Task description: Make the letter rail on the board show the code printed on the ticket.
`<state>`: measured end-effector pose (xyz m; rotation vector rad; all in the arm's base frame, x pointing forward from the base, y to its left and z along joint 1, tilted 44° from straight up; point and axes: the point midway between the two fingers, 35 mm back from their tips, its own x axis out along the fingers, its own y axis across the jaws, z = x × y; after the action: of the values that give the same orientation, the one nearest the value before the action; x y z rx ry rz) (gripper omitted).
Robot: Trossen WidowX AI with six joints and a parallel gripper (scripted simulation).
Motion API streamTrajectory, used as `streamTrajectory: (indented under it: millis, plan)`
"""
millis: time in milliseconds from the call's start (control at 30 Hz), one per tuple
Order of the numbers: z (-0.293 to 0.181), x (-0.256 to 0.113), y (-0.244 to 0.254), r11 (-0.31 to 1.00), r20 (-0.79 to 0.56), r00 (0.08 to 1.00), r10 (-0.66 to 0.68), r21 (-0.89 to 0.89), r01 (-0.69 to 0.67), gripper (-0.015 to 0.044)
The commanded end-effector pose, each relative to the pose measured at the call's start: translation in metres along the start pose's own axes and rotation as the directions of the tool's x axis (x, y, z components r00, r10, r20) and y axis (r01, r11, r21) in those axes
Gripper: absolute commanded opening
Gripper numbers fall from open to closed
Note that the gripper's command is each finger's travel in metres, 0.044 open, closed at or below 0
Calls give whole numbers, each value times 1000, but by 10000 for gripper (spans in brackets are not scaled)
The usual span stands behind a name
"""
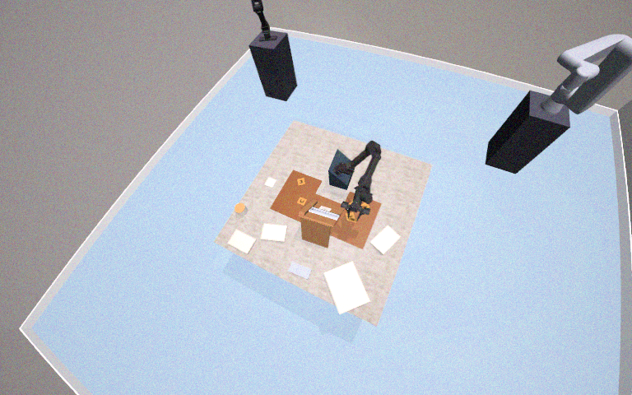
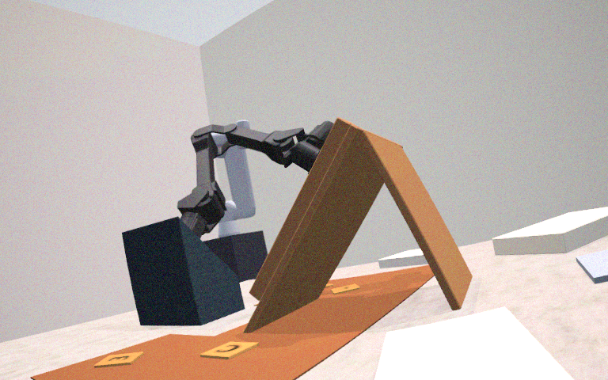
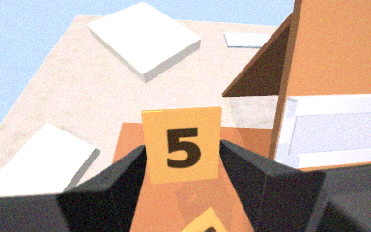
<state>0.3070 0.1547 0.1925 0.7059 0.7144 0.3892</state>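
Note:
My gripper is shut on the 5 tile, which is upright and facing the wrist camera, above the right part of the orange mat. The board leans like a tent and hides the gripper in the exterior view. Its white rail is right of the tile in the wrist view; no tile shows in its visible part. The ticket is too small to read. A C tile and an E or 3 tile lie left. Another tile lies below the gripper.
White slabs lie in front of and right of the board. More slabs, a pale blue plate and an orange object lie around the counter. The dark arm base block stands behind the board.

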Motion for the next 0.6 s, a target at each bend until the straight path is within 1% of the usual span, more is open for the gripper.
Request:
streamTrajectory:
  millis: [0,567]
  plan:
    - [-3,15,-2,1000,-4,1000,-7,7,7,0]
    - [-3,16,-3,1000,-4,1000,-7,7,7,0]
